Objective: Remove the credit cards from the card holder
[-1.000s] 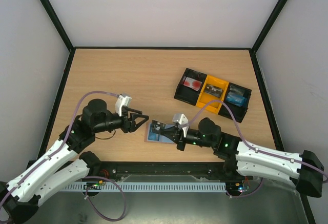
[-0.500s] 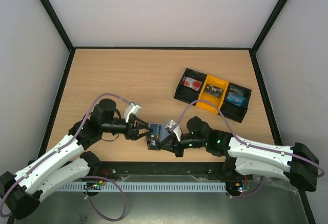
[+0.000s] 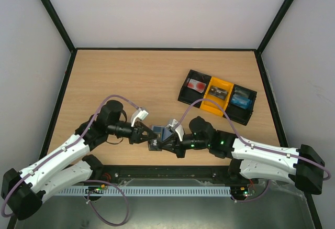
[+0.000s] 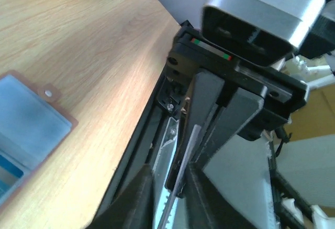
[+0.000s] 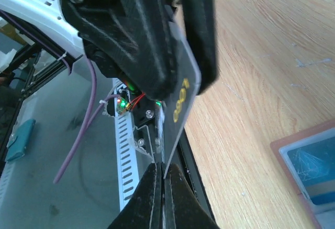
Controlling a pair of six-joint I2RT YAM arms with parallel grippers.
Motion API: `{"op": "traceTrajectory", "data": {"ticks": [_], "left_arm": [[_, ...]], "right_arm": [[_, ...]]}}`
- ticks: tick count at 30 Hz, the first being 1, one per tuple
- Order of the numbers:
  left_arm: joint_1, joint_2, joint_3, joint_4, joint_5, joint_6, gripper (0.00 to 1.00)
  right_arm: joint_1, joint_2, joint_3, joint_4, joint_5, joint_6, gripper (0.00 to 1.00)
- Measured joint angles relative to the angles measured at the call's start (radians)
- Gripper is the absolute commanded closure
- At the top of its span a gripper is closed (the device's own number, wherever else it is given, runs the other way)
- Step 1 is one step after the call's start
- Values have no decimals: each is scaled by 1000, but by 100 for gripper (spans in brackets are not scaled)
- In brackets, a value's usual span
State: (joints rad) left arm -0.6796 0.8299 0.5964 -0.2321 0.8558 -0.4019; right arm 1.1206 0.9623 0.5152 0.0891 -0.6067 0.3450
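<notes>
A dark credit card with yellow digits hangs in the air over the table's front edge. My right gripper is shut on its lower edge. My left gripper faces it from the other side, its jaws narrow around the card. One finger touches the card and a slit of light shows at the other. In the right wrist view those black fingers flank the card. The card holder lies open on the table just behind both grippers. Its blue-grey flap and brown-edged corner show in the wrist views.
A black-and-yellow three-compartment tray stands at the back right with small items in it. Below the grippers run the table's front rail and a white slotted cable duct. Purple cables loop from both arms.
The two grippers have come together near the front edge. The right one has lifted a card off the card holder. The left one has moved in and narrowed its jaws around that card.
</notes>
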Motion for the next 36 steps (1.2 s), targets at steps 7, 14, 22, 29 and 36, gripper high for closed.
{"op": "traceTrajectory", "data": {"ticks": [7,14,22,29,36], "left_arm": [[-1,2,-16,58,4,-39,97],[-1,-3,-66,151,-88,-151,97],[0,6,-135,360,-243,-335,97],[-4,56,-208,579,-389,-522,97],[-55,76,-229,813,-528,-640,97]], "right_arm": [[0,-16,-5,-14,87,42,75],[1,-116,-90,91,327,227,51],[1,-173,-249,298,550,576,33],[1,-140,-335,498,627,805,36],[1,-36,-308,649,627,876,50]]}}
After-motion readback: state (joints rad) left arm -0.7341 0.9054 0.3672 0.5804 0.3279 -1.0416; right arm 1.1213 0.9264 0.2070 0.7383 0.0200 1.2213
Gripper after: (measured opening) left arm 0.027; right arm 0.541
